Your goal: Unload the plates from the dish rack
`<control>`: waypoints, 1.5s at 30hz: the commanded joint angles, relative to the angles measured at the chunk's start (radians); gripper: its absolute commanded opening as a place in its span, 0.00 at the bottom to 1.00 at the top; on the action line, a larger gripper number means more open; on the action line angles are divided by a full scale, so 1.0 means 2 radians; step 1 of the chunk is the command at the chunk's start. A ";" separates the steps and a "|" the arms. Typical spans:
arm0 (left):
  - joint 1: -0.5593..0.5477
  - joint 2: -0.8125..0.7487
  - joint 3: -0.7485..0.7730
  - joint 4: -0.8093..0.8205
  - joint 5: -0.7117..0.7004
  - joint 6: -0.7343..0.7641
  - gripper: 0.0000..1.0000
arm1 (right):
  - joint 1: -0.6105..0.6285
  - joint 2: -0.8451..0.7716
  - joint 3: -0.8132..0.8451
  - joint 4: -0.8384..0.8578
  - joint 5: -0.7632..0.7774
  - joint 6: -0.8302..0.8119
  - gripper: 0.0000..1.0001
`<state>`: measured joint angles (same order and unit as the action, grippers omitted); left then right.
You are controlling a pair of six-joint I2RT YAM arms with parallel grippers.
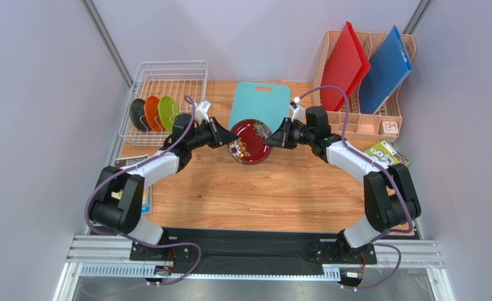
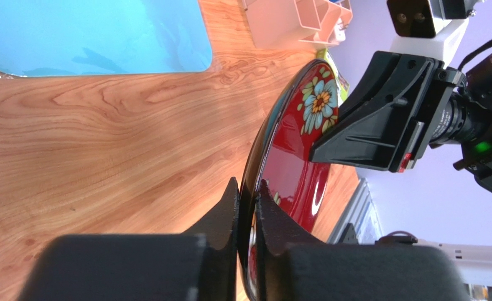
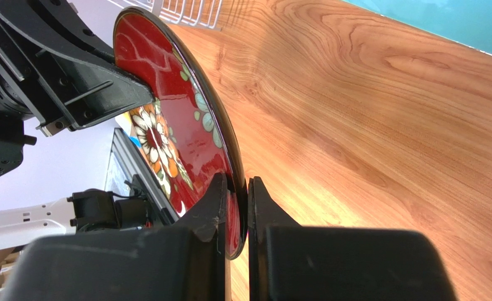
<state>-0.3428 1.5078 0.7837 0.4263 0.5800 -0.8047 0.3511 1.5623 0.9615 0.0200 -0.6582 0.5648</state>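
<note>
1. Red patterned plate (image 1: 249,142): one, at centre frame above the table, clamped at opposite rims by the left gripper (image 1: 232,138) and the right gripper (image 1: 269,142).
2. Upper left, one dish rack (image 1: 166,68) holds three: dark plate (image 1: 139,115), orange plate (image 1: 152,113), green plate (image 1: 168,111).
3. Wooden table (image 1: 267,191); pale grey walls (image 1: 35,94).

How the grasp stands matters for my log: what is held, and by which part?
The dark red patterned plate, pinched by its rim: left gripper on one edge, right gripper on the opposite edge.
</note>
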 commanded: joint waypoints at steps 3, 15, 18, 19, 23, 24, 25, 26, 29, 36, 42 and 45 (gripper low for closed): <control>-0.011 -0.012 0.024 -0.010 -0.020 0.039 0.52 | 0.002 -0.049 -0.005 -0.026 0.071 -0.019 0.00; -0.011 -0.172 0.043 -0.211 -0.348 0.252 1.00 | -0.045 -0.062 -0.024 -0.132 0.074 -0.058 0.00; -0.011 -0.182 0.053 -0.238 -0.409 0.284 1.00 | -0.046 -0.040 -0.039 -0.108 0.055 -0.052 0.00; -0.011 -0.182 0.055 -0.241 -0.420 0.291 1.00 | -0.047 -0.030 -0.044 -0.101 0.050 -0.045 0.00; -0.011 -0.162 0.073 -0.261 -0.466 0.309 1.00 | -0.046 -0.002 -0.049 -0.077 0.021 -0.038 0.00; -0.011 -0.159 0.076 -0.262 -0.477 0.310 1.00 | -0.044 0.003 -0.048 -0.075 0.018 -0.039 0.00; -0.011 -0.157 0.077 -0.261 -0.481 0.310 0.99 | -0.044 0.011 -0.048 -0.074 0.013 -0.041 0.00; -0.011 -0.153 0.077 -0.262 -0.482 0.308 0.99 | -0.044 0.015 -0.049 -0.074 0.009 -0.041 0.00; -0.011 -0.145 0.076 -0.260 -0.486 0.307 1.00 | -0.041 0.034 -0.046 -0.083 0.003 -0.047 0.00; -0.004 -0.117 0.090 -0.266 -0.503 0.303 0.99 | -0.021 0.072 -0.039 -0.136 0.045 -0.058 0.11; 0.019 -0.103 0.103 -0.274 -0.482 0.297 0.99 | -0.015 0.066 -0.043 -0.169 0.101 -0.058 0.36; 0.024 -0.100 0.106 -0.276 -0.476 0.297 1.00 | -0.015 0.061 -0.047 -0.173 0.119 -0.060 0.42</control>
<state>-0.3096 1.3010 0.9493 -0.1143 -0.3901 -0.2180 0.3164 1.7000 0.8688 -0.2913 -0.4980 0.4583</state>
